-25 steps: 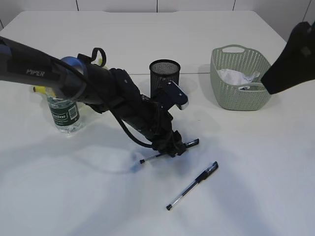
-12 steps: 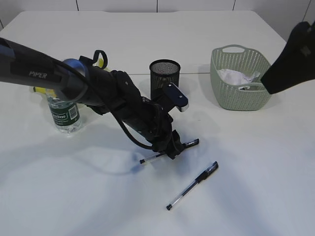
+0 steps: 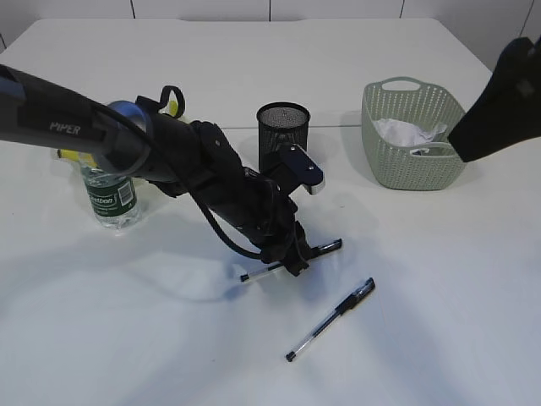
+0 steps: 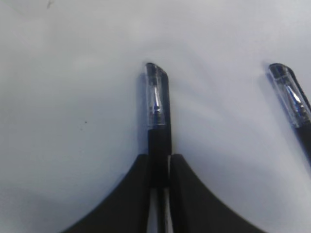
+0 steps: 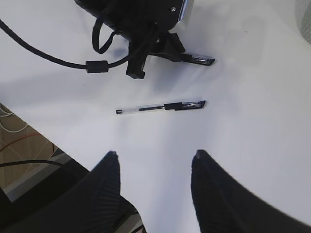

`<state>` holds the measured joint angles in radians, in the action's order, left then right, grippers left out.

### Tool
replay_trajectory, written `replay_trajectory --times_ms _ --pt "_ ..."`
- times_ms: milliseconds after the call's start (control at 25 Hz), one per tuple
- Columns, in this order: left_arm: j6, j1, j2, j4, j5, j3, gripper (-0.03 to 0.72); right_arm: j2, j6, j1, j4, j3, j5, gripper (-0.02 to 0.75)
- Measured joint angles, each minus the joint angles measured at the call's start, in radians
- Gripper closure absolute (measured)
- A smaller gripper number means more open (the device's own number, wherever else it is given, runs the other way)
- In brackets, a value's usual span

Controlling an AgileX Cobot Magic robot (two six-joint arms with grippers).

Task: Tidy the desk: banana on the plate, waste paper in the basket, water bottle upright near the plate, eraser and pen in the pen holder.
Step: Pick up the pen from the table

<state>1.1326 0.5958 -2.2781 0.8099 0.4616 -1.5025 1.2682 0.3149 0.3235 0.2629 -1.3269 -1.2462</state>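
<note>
Your left gripper (image 4: 160, 170) pinches one pen (image 4: 158, 104) low at mid-desk (image 3: 270, 51), ready for the holder (image 3: 282, 128). Right gripper (image 5: 154, 160) hangs half-open, empty.

Left tool (image 4: 159, 172) low, jaws pinched together, right tool (image 5: 154, 160) raised, jaws apart

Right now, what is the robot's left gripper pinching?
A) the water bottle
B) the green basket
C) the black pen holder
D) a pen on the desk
D: the left wrist view shows the left gripper with its jaws closed around a pen, while a second pen lies free nearby.
</note>
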Motion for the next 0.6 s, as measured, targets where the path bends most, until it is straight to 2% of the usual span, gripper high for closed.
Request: replay_trajectory --times_ms 200,600 --pt "0.000 0.000 0.000 0.000 0.001 0.000 0.649 0.000 0.000 0.000 0.000 0.000 0.000 0.381" --pt "0.004 0.000 0.011 -0.005 0.003 0.000 0.659 0.000 0.000 0.000 0.000 0.000 0.000 0.381"
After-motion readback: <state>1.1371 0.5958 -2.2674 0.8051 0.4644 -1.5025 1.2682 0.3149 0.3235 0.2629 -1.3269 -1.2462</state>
